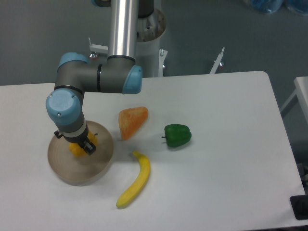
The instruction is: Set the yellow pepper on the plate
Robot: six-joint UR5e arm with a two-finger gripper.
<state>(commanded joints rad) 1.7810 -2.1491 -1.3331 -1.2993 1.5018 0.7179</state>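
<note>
The round beige plate [98, 161] lies at the left of the white table. My gripper [80, 147] hangs over the plate's middle, shut on the yellow pepper [75, 149], a small yellow-orange lump partly hidden by the wrist. Whether the pepper touches the plate's floor I cannot tell. The arm's grey and blue wrist covers the plate's far rim.
An orange-pink wedge [131, 121] lies just right of the plate. A green pepper [177, 135] sits further right. A long yellow banana [135, 181] lies in front, near the plate's right rim. The table's right edge runs along the frame's right side.
</note>
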